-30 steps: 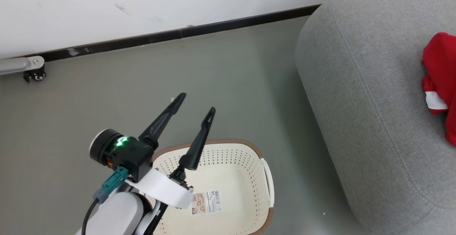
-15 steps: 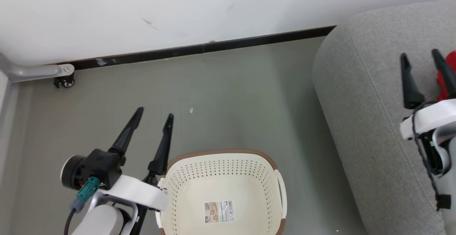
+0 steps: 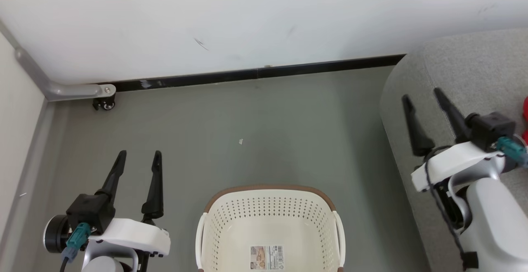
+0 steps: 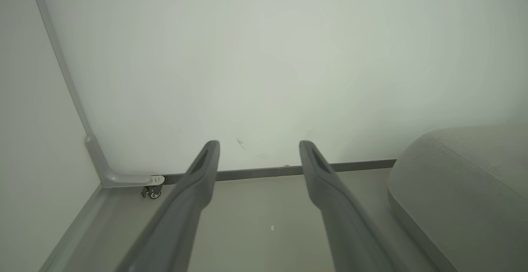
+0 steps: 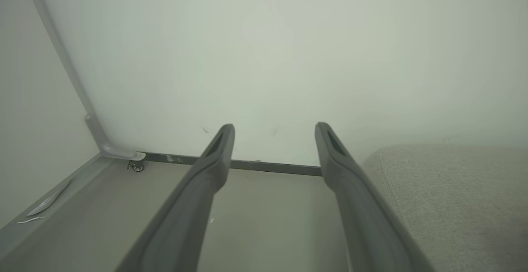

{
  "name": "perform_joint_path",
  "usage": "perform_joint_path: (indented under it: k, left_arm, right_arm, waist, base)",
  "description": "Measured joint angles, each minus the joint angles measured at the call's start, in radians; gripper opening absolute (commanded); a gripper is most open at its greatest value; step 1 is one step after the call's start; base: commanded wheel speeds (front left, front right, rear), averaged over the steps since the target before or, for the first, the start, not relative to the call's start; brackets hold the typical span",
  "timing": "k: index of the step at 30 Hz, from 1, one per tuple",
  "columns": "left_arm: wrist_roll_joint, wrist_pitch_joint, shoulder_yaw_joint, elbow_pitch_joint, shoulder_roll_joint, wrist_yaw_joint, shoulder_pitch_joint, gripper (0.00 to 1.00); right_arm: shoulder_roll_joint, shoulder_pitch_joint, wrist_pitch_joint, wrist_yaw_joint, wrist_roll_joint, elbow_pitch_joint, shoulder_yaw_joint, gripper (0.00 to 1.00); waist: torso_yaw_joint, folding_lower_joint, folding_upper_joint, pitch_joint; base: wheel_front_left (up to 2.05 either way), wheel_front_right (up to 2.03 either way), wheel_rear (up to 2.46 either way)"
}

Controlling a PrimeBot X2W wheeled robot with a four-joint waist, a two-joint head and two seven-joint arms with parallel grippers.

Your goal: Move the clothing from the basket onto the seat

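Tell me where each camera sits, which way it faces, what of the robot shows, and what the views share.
Head view: on the head, looking down at the floor, basket and seat; left gripper and right gripper show, both open.
Left wrist view: on the left wrist, facing the wall along its own two fingers.
Right wrist view: on the right wrist, facing that wall along its fingers.
Shared: all three show the caster by the wall and the seat.

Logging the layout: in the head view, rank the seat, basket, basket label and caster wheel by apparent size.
1. seat, cropped by the frame.
2. basket, cropped at the bottom.
3. label.
4. caster wheel; it sits farther off, so its rank against the label is unsure.
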Motion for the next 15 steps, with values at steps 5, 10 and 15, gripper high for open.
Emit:
perform_joint_path:
  k: [5, 10, 15]
  left_arm:
    - [0.000, -0.001, 0.025, 0.020, -0.002, 0.022, 0.023, 1.00]
    - [0.000, -0.008, 0.040, 0.038, -0.007, 0.042, 0.055, 1.00]
    - [0.002, -0.008, 0.057, 0.053, -0.017, 0.058, 0.084, 1.00]
  right_arm:
    - [0.021, 0.039, 0.000, 0.000, 0.004, -0.016, 0.035, 1.00]
    - [0.037, 0.090, 0.000, 0.000, 0.011, -0.021, 0.062, 1.00]
    - [0.042, 0.138, 0.000, 0.000, 0.018, -0.026, 0.069, 1.00]
  waist:
    - [0.016, 0.0000, 0.0000, -0.025]
    - [0.029, 0.0000, 0.0000, -0.053]
    - [0.040, 0.0000, 0.0000, -0.080]
  base:
    - [0.00, 0.00, 0.00]
    - [0.00, 0.00, 0.00]
    - [0.00, 0.00, 0.00]
